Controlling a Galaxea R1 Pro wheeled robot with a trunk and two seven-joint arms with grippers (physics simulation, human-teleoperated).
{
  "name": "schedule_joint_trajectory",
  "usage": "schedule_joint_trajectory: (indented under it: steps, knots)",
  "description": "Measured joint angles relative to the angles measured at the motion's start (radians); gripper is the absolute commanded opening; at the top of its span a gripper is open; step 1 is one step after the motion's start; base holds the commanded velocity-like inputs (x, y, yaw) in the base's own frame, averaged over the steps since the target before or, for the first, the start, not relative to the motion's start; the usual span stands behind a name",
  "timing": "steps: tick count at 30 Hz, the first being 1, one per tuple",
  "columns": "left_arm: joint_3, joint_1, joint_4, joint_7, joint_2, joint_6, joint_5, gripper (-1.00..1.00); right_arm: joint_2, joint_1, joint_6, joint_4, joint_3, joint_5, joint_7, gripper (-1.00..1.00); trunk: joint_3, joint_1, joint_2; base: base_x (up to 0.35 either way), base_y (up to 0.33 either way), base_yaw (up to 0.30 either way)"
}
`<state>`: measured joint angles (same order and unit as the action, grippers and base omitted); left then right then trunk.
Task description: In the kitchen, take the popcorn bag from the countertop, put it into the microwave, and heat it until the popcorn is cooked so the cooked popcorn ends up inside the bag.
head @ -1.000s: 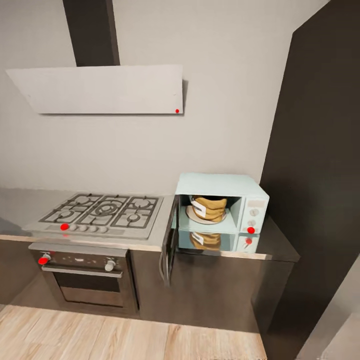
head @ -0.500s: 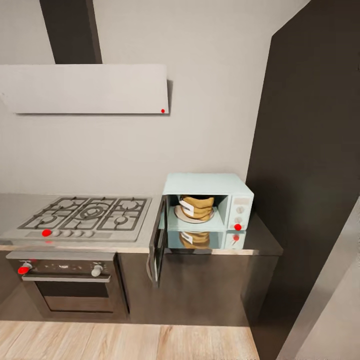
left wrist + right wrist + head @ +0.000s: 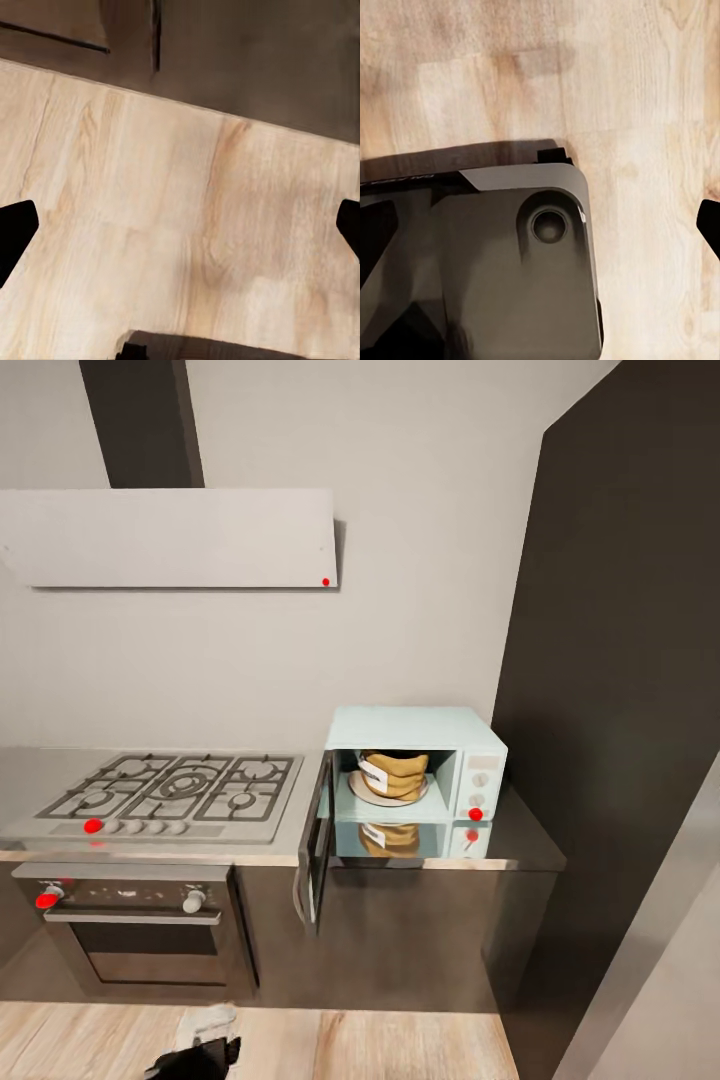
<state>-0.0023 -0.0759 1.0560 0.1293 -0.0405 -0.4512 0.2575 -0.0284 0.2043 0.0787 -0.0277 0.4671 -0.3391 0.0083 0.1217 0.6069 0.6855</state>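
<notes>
While the microwave (image 3: 415,760) stands on the right end of the countertop (image 3: 520,840), its dark glass door (image 3: 314,845) hangs wide open to the left, edge-on from the head view

Item: popcorn bag (image 3: 394,774), tan-yellow, white label facing front-left, sitting upright on the pale turntable plate (image 3: 362,792) inside the microwave cavity; its reflection shows in the shiny steel below

Item: control panel (image 3: 481,780), right of the cavity, two round white knobs and a red dot at its foot

Item: gas hob (image 3: 170,788), five burners, set into the countertop just left of the open door; row of knobs along its front, one red dot

Item: steel oven (image 3: 135,935) under the hob, bar handle, red dot on its left knob

Item: grey hood (image 3: 170,538) on the wall above the hob; tall dark cabinet (image 3: 620,690) to the right

Item: left gripper (image 3: 180,225), fingers (image 3: 13,229) far apart, grasping nothing, over the light wood floor (image 3: 180,225) near the dark cabinet base (image 3: 255,60)

Item: right gripper (image 3: 540,232), fingers (image 3: 711,225) spread at the frame edges, holding nothing, above the robot's dark base (image 3: 480,262)
</notes>
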Motion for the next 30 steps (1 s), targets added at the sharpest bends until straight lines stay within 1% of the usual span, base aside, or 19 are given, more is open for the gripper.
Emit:
schedule_joint_trajectory:
  steps: [2,4,6,8,9,10,11,12,13,16,18,20,21,22,23,24,25,29,30]
  knots:
    - [0.0,-0.067,0.048,-0.003,0.001,-0.022,0.001,1.0,0.0,0.0,0.0,0.0,0.0,0.001,0.0,1.0,0.0,0.0,0.0,0.0,0.0,0.0]
    - [0.0,-0.155,0.079,-0.007,0.004,-0.033,0.005,1.0,0.0,0.0,0.0,0.0,0.0,0.0,0.0,1.0,0.0,0.0,0.0,0.0,0.0,0.0]
    - [0.0,-0.222,0.087,-0.008,0.006,-0.035,0.01,1.0,0.0,0.0,0.0,0.0,0.0,0.0,0.0,1.0,0.0,0.0,0.0,0.0,0.0,0.0]
    - [0.0,-0.306,0.094,-0.01,0.011,-0.035,0.013,1.0,-0.001,0.0,0.0,0.0,0.0,0.0,0.0,1.0,0.0,0.0,0.0,0.0,0.0,0.0]
    - [0.0,-0.335,0.095,-0.01,0.013,-0.035,0.013,1.0,-0.001,0.0,0.0,0.0,0.0,0.0,0.0,1.0,0.0,0.0,0.0,0.0,0.0,0.0]
    - [0.0,-0.349,0.094,-0.01,0.014,-0.036,0.013,1.0,-0.001,0.0,0.0,0.0,0.0,0.0,0.0,1.0,0.0,0.0,0.0,0.0,0.0,0.0]
    - [0.0,-0.385,0.093,-0.012,0.015,-0.035,0.014,1.0,-0.001,0.0,0.0,0.0,0.0,0.0,0.0,1.0,0.0,0.0,0.0,0.0,0.0,0.0]
    - [0.0,-0.398,0.093,-0.016,0.015,-0.032,0.016,1.0,-0.001,0.0,0.0,0.0,0.0,0.0,0.0,1.0,0.0,0.0,0.0,0.0,0.0,0.0]
    - [0.005,-0.411,0.082,-0.065,0.017,-0.019,0.041,1.0,-0.001,0.0,-0.001,0.0,0.0,0.0,0.0,1.0,0.0,0.0,0.0,0.0,0.0,0.0]
    - [0.002,-0.416,0.039,-0.164,0.023,0.049,0.101,1.0,-0.001,0.0,-0.002,0.0,0.0,0.0,0.0,1.0,0.0,0.0,0.0,0.0,0.0,0.0]
    - [-0.003,-0.417,0.02,-0.212,0.027,0.103,0.114,1.0,0.0,0.0,-0.001,0.0,-0.001,0.0,0.0,1.0,0.0,0.0,0.0,0.0,0.0,0.0]
    - [-0.014,-0.418,0.019,-0.242,0.028,0.13,0.118,1.0,0.001,0.0,0.0,0.0,-0.001,0.0,0.0,1.0,0.0,0.0,0.0,0.0,0.0,0.0]
    - [-0.034,-0.418,0.018,-0.256,0.02,0.136,0.11,1.0,0.0,0.0,0.001,0.0,-0.001,0.0,0.0,1.0,0.0,0.0,0.0,0.0,0.0,0.0]
    - [-0.044,-0.418,0.018,-0.268,0.007,0.131,0.101,1.0,0.001,0.0,0.003,0.0,-0.001,0.0,0.0,1.0,0.0,0.0,0.0,0.0,0.0,0.0]
    - [-0.049,-0.418,0.019,-0.278,-0.005,0.125,0.098,1.0,0.002,0.0,0.004,0.0,-0.001,0.0,0.0,1.0,0.0,0.0,0.0,0.0,0.0,-0.006]
    - [-0.052,-0.418,0.019,-0.298,-0.025,0.118,0.095,1.0,0.002,0.0,0.006,0.0,-0.002,0.0,0.0,1.0,0.0,0.0,0.0,0.0,0.0,-0.075]
    - [-0.055,-0.418,0.019,-0.325,-0.045,0.114,0.093,1.0,0.003,0.0,0.007,0.0,-0.002,0.0,0.0,1.0,0.0,0.0,0.0,0.0,0.0,-0.129]
    - [-0.059,-0.418,0.031,-0.427,-0.098,0.112,0.088,1.0,0.004,0.0,0.007,0.0,-0.001,0.0,0.0,1.0,-0.001,0.0,0.0,0.0,0.0,-0.198]
    - [-0.059,-0.418,0.04,-0.448,-0.116,0.113,0.088,1.0,0.003,0.0,0.007,0.0,-0.001,0.0,0.0,1.0,-0.002,0.0,0.0,0.0,0.0,-0.229]
